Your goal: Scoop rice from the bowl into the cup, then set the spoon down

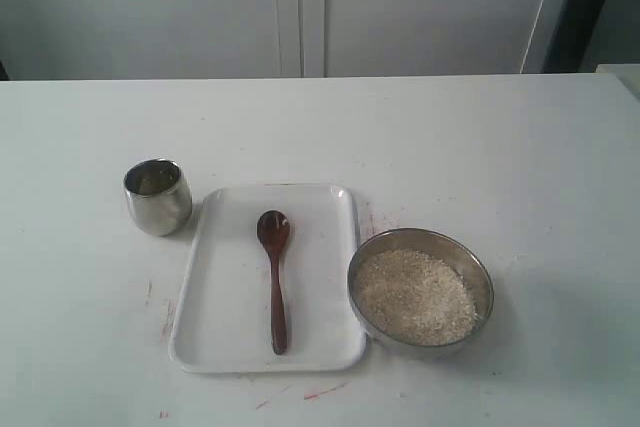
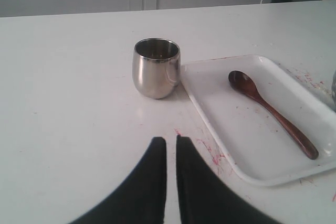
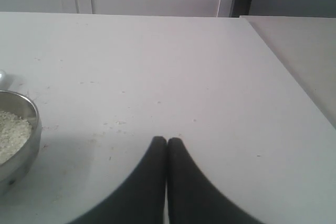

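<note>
The steel cup (image 1: 157, 196) stands upright left of the white tray (image 1: 228, 292); no rice shows inside it. On the tray lies the wooden spoon (image 1: 275, 277), its oval bowl pointing away from the front edge. Right of the tray, the wide steel bowl (image 1: 421, 234) holds the rice (image 1: 415, 297). Neither gripper shows in the exterior view. My left gripper (image 2: 171, 139) hovers over bare table short of the cup (image 2: 156, 67) and the spoon (image 2: 270, 111), fingers nearly together with only a thin slit and nothing between them. My right gripper (image 3: 167, 139) is shut and empty, with the bowl (image 3: 27, 129) off to one side.
The white table (image 1: 480, 137) stretches wide behind the objects and to the right of the bowl. Red marks stain the surface near the tray's front edge (image 1: 320, 392). A pale cabinet wall (image 1: 300, 7) stands behind the table.
</note>
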